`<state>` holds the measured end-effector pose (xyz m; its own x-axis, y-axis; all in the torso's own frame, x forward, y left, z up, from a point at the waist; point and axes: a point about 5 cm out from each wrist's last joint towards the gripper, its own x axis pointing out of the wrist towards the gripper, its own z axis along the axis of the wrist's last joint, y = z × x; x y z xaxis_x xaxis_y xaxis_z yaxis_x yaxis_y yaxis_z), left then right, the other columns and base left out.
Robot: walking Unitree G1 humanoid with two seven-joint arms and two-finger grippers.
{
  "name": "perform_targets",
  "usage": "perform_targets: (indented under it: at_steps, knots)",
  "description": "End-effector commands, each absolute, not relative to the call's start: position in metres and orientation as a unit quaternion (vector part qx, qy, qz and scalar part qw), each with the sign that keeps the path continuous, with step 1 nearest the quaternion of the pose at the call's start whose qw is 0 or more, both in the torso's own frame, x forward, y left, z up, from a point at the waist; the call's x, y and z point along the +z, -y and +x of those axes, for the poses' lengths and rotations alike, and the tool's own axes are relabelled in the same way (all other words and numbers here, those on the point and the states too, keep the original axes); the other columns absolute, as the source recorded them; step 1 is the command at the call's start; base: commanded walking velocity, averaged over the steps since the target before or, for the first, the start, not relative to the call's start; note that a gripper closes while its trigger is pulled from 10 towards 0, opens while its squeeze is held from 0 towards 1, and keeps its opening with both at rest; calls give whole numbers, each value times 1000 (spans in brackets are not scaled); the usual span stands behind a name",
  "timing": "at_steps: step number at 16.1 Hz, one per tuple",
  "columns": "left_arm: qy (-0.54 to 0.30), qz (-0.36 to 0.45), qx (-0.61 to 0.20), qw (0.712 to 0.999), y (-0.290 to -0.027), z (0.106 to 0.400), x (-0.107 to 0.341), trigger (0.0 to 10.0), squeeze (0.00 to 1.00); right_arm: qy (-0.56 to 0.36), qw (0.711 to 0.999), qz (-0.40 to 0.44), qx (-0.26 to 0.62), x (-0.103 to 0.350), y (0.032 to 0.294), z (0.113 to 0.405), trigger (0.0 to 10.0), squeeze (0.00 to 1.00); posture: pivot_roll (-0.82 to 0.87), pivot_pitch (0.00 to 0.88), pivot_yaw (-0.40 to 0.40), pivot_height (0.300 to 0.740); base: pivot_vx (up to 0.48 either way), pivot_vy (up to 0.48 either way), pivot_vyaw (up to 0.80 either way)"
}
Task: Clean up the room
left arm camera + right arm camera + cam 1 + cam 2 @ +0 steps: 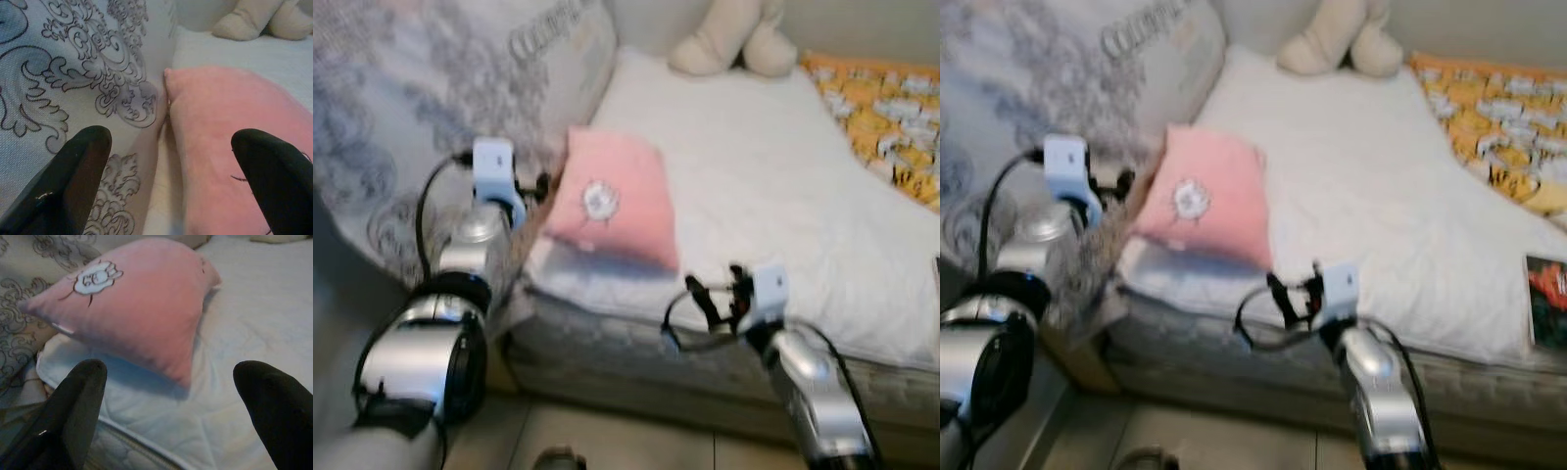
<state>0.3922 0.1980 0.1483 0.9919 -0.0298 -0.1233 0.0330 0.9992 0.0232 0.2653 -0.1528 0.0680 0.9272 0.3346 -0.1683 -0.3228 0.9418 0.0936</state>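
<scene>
Silver forearms fill the near foreground, both raised toward the bed (773,186). On the robot's left, the left gripper (168,171) has its two black fingers spread wide with nothing between them, poised at the seam where a big grey-patterned cushion (421,108) leans against the near left corner of the mattress. One finger (73,176) hangs over the scrollwork fabric, the other over the pink pillow (612,196).

That pink pillow lies on the white quilt close to the bed's near left corner, its left edge pressed right up to the patterned cushion. A small white cartoon patch (95,276) with dark outlines sits on its top face.

The right gripper (171,406) hovers just off the near edge of the bed, fingers released and wide apart, empty, aimed at the pillow's lower corner; it isn't touching the pillow.

Farther back, at the head end against the wall, a cream plush toy (734,39) sits on the quilt. An orange and yellow printed blanket (886,117) covers the far right corner. A book with a dark red cover (1547,299) rests at the right edge, well apart from the pillow.
</scene>
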Motion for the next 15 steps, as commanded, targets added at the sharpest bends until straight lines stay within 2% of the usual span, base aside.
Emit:
perform_targets:
  at_steps: [1, 2, 3, 4, 5, 8, 9, 11, 14, 15]
  knots:
    - [16, 11, -50, 999, -183, 396, 172, 10000, 0, -36, 993, 30, 110, 90, 163, 272, 10000, 0, -114, 0, 49, 727, 0, 0, 0]
    - [49, 16, -72, 996, -177, 391, 177, 10000, 0, -8, 996, 23, 84, 100, 168, 271, 10000, 0, -120, 0, 58, 727, 0, 0, 0]
    - [98, 12, -101, 990, -167, 365, 183, 10000, 0, 45, 998, 2, 53, 122, 172, 260, 10000, 0, -121, 0, 65, 727, 0, 0, 0]
    - [97, -10, -95, 991, -166, 340, 180, 10000, 0, 55, 997, -11, 44, 126, 174, 246, 10000, 0, -108, 0, 65, 727, 0, 0, 0]
    - [89, -15, -100, 991, -165, 329, 176, 10000, 0, 49, 998, -13, 42, 124, 175, 240, 10000, 0, -96, 0, 63, 727, 0, 0, 0]
    - [50, -14, -155, 987, -142, 261, 148, 10000, 0, 32, 999, -23, 8, 114, 192, 210, 10000, 0, -67, 0, 42, 727, 0, 0, 0]
    - [49, -20, -152, 987, -141, 256, 148, 10000, 0, 31, 999, -22, 3, 114, 193, 209, 10000, 0, -67, 0, 42, 727, 0, 0, 0]
    - [43, -30, -90, 995, -144, 254, 145, 10000, 0, 46, 999, 6, -18, 115, 193, 218, 10000, 0, -53, 0, 21, 727, 0, 0, 0]
    - [84, 25, -32, 996, -156, 254, 136, 10000, 0, 66, 998, 6, -17, 105, 192, 232, 10000, 0, -41, 0, 16, 727, 403, 0, 0]
    - [80, 38, -35, 995, -157, 256, 130, 10000, 0, 66, 998, 0, -14, 101, 191, 234, 10000, 0, -41, 0, 19, 727, 435, 0, 0]
